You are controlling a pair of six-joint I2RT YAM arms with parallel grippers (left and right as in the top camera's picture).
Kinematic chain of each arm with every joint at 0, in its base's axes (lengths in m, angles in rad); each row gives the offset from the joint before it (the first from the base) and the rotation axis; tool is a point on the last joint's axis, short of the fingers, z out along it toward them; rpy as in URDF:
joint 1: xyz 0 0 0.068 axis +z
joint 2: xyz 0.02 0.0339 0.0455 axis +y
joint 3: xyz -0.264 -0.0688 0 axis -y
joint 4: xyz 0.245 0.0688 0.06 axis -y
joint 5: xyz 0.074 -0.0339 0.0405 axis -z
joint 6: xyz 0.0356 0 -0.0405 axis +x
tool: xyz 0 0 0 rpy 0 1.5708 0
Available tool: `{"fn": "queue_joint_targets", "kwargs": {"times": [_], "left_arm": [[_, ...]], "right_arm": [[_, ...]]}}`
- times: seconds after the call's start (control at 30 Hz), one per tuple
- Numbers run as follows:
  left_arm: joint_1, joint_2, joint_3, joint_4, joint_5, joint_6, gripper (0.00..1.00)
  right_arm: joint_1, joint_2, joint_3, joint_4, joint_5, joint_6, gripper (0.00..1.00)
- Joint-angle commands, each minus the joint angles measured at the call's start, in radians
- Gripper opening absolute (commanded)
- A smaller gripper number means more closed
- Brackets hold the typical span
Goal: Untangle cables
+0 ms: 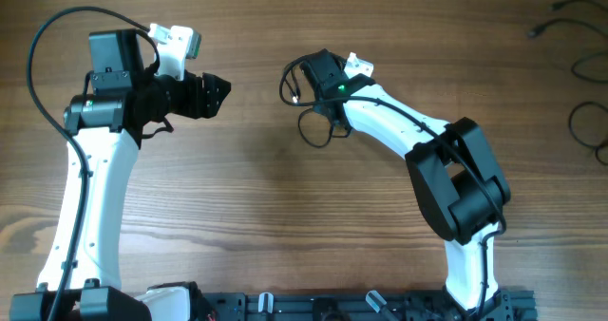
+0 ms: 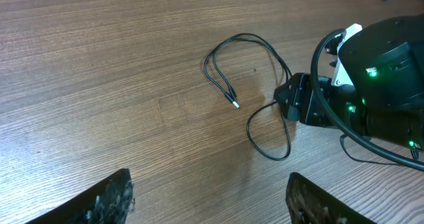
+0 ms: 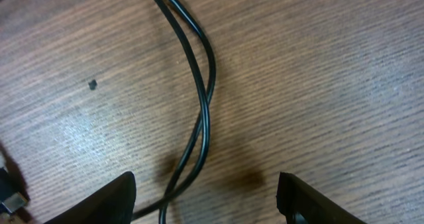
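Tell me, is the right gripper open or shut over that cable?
Open. The right gripper shows both fingers wide apart, with the cable lying on the table between them.

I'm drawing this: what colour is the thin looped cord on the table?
The thin looped cord is black, clearest in the right wrist view.

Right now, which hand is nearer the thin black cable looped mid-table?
Right. The right hand is directly over the cable, fingers open; the left hand sits off to one side, apart from it.

White curved plastic arm shells [image 1: 95, 183], black blocky joint housings [image 1: 461, 183]. Thick black wire [image 1: 32, 50] loops off left arm. Green light [image 1: 340, 88] on right wrist. Left gripper [image 2: 209, 184] fingers dark, scuffed.
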State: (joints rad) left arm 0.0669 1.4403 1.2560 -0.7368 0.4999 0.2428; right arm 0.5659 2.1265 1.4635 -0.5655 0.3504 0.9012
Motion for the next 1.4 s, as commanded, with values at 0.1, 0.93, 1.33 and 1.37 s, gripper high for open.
{"fn": "queue_joint_targets", "kwargs": {"times": [0.1, 0.93, 1.33, 1.37], "left_arm": [[0.002, 0.006, 0.005, -0.002, 0.02, 0.017, 0.76], [0.002, 0.006, 0.005, -0.006, 0.02, 0.02, 0.76], [0.002, 0.006, 0.005, -0.011, 0.02, 0.02, 0.76], [0.002, 0.006, 0.005, -0.011, 0.02, 0.02, 0.76]], "right_arm": [[-0.006, 0.026, -0.006, 0.012, 0.083, 0.017, 0.71], [-0.037, 0.045, -0.006, 0.024, 0.063, 0.019, 0.71], [-0.036, 0.06, -0.006, 0.045, 0.033, 0.025, 0.71], [-0.036, 0.06, -0.006, 0.045, 0.033, 0.025, 0.71]]}}
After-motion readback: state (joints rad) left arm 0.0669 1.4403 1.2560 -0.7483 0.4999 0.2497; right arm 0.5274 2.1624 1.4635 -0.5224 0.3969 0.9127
